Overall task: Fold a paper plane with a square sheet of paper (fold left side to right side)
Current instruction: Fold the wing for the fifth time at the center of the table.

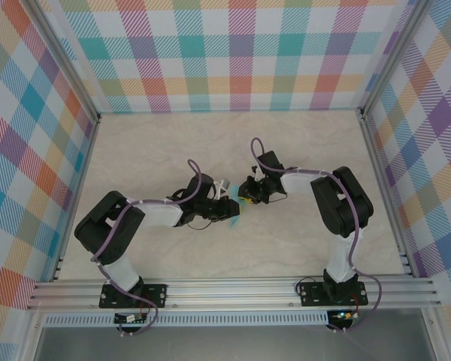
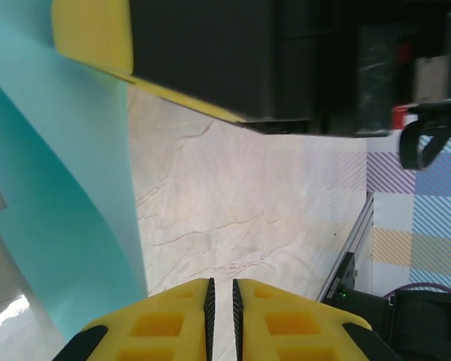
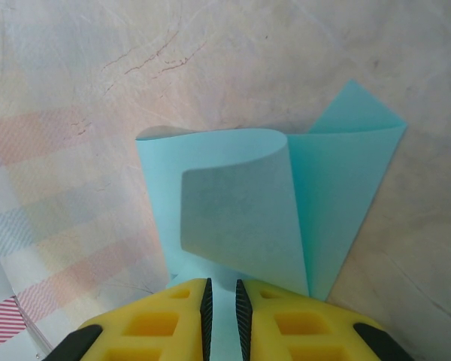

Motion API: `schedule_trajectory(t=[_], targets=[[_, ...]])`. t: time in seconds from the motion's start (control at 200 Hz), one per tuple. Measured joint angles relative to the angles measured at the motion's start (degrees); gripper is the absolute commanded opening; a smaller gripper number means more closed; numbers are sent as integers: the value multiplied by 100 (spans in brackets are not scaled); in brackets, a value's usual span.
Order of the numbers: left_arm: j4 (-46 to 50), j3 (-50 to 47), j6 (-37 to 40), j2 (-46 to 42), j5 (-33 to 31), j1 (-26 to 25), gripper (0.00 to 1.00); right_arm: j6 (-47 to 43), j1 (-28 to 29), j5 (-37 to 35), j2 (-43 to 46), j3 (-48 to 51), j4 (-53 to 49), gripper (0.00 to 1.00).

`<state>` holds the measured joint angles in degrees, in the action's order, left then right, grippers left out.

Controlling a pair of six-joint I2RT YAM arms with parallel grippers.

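1. Two hands meet tip to tip over the pale marbled surface (image 3: 286, 53), and the right hand (image 3: 222, 304) serves as the reference point for everything below.
2. A turquoise sheet of paper (image 3: 233, 218) sits right at the right hand's tips. Its near edge runs down into the thin slit between the yellow fingers (image 3: 165, 320), which are not yet closed on it.
3. Just beyond the right hand the sheet is partly folded. One flap curls over from the left in a soft roll, not pressed flat, and a pointed corner sticks out to the right of that roll.
4. The left hand (image 2: 223, 304) is just beside the right hand, facing it, with the sheet between the two.
5. The left hand's yellow fingers are drawn almost together, with a narrow slit between them that shows pale surface. They pinch no paper. The sheet passes along one side of them.
6. Plaid walls (image 1: 225, 53) stand well away from the right hand.
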<state>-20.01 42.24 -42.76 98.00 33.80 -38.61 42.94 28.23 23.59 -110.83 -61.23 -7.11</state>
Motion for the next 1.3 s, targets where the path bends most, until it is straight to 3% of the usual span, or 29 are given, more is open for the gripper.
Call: schedule_trajectory(t=[1.3], targets=[[0,-50,20,525,-413,-184,7,-42,2,-26,0,-61,-94,21]])
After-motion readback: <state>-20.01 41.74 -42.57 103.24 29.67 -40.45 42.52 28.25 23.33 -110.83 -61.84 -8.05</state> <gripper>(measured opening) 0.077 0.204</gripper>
